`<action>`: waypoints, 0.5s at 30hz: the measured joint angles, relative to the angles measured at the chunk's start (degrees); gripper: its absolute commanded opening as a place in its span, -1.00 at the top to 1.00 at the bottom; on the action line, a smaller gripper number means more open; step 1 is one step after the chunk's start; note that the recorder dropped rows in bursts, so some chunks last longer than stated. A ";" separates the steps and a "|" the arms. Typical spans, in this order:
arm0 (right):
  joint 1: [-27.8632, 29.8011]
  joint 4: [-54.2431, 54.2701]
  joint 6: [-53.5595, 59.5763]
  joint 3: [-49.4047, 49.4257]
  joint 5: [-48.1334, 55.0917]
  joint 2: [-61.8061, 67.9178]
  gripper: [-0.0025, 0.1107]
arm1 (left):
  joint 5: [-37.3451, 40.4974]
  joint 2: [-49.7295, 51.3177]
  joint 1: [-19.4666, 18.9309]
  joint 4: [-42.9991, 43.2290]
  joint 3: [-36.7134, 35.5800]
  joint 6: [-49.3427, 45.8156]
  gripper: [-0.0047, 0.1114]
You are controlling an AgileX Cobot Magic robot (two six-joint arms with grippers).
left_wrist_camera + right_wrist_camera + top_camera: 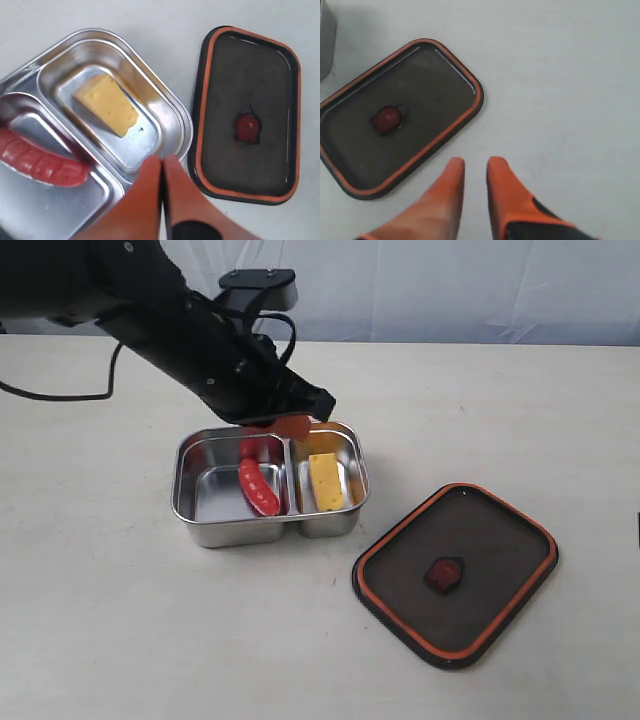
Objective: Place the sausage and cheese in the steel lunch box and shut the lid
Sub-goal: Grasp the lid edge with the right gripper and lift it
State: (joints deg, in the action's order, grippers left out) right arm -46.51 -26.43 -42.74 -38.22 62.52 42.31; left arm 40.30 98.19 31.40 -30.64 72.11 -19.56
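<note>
Glossy red sausage [259, 486] lies in the larger left compartment of the box [240, 533], long axis far-to-near and slightly slanted; yellow cheese [323, 481] lies flat in the right one, same axis. Dark orange-rimmed lid [490, 540] lies diagonally on the table [520, 400], right of the box and apart from it. Left gripper [161, 159] is pressed together and empty over the box's far edge; right gripper [475, 167] is slightly apart and empty near the lid.

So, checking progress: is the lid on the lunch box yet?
Off: the lid lies flat beside the uncovered steel lunch box.
</note>
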 measured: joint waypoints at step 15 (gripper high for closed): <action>13.79 -6.90 -11.56 0.00 -21.26 27.59 0.36 | -0.81 -22.24 0.00 5.55 -22.58 0.00 0.92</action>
State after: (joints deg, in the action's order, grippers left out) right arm -32.73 -33.33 -54.30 -38.22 41.26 69.90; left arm 39.48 75.95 31.40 -25.09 49.53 -19.56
